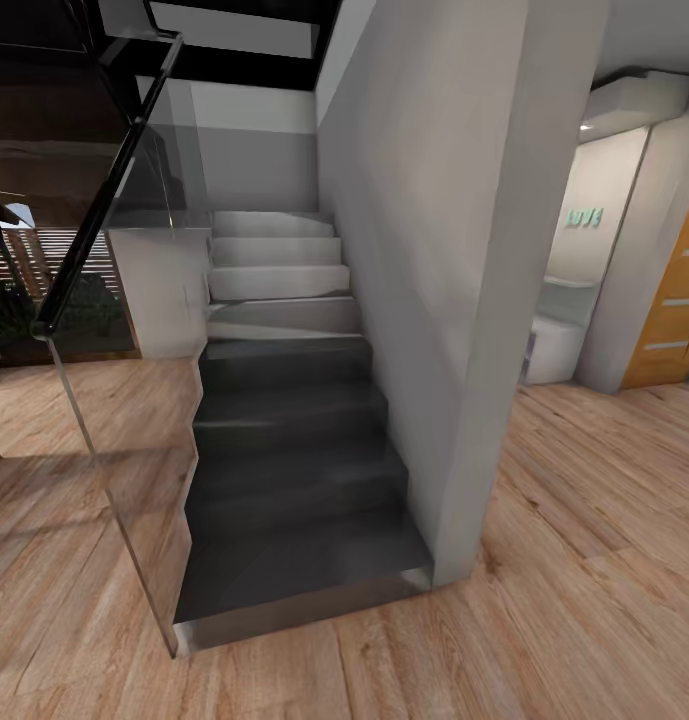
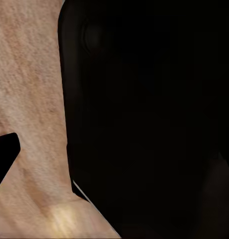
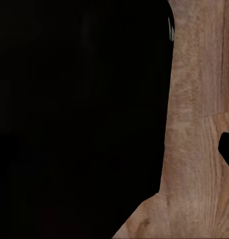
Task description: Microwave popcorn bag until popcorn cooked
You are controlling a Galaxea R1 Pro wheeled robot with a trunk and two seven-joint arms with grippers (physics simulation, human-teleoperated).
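Observation:
The popcorn bag, the countertop and the microwave are out of view. In the left wrist view, one black fingertip [image 2: 4,155] pokes in at the frame's edge over pale wood floor. The rest of that picture is a dark, rounded part of my own body. The right wrist view has a black fingertip [image 3: 227,150] at its edge too, beside wood floor planks and a large black mass. In both views the fingertips sit far out at the edges, with nothing held between them.
A staircase [image 1: 284,440] with dark lower steps and pale upper steps rises straight ahead. A glass balustrade [image 1: 134,420] with a black handrail flanks its left side, a grey wall [image 1: 434,300] its right. Wood floor [image 1: 584,560] runs right toward an orange door [image 1: 674,300].

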